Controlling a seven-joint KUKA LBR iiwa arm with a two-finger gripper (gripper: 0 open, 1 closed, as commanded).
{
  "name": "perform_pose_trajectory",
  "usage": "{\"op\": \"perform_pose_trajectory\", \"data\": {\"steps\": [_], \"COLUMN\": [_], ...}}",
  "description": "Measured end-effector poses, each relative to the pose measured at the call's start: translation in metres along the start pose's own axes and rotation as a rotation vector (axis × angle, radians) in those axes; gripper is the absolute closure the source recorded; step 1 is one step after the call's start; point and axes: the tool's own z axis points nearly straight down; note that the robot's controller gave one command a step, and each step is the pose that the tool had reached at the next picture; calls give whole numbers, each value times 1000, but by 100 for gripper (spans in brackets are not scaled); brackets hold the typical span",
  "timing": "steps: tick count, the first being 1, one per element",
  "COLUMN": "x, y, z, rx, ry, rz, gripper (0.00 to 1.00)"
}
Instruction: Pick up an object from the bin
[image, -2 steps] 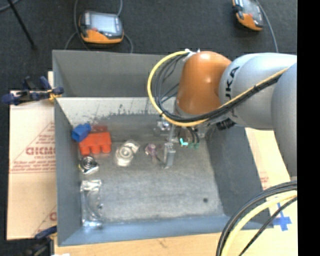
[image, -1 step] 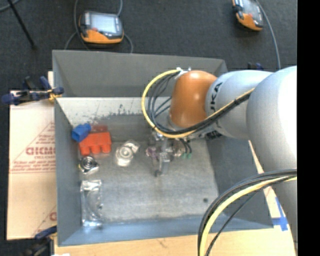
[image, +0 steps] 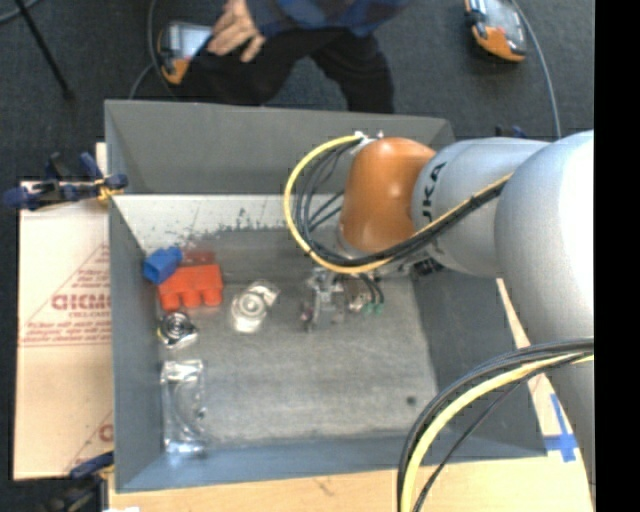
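Note:
My gripper (image: 326, 300) hangs low over the bin floor near the middle, just under the arm's orange cover. Nothing shows in it. The nearest loose thing is a small clear-and-white round cup-like piece (image: 251, 306), a short way to the gripper's left and apart from it. Further left lies an orange toy brick (image: 190, 285) with a small blue piece (image: 160, 264) at its upper left corner.
A small shiny round metal piece (image: 177, 329) lies below the orange brick. A clear plastic packet (image: 184, 405) lies along the bin's left wall near the front corner. The arm reaches in from the right over the back half of the bin.

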Motion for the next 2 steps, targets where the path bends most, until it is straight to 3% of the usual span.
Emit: {"op": "perform_pose_trajectory", "data": {"steps": [1,2], "x": [-20,-12], "y": [-3,7], "z": [-167,-193], "rx": [1,0], "ry": [-8,-3], "rz": [-3,-199], "gripper": [100,100]}}
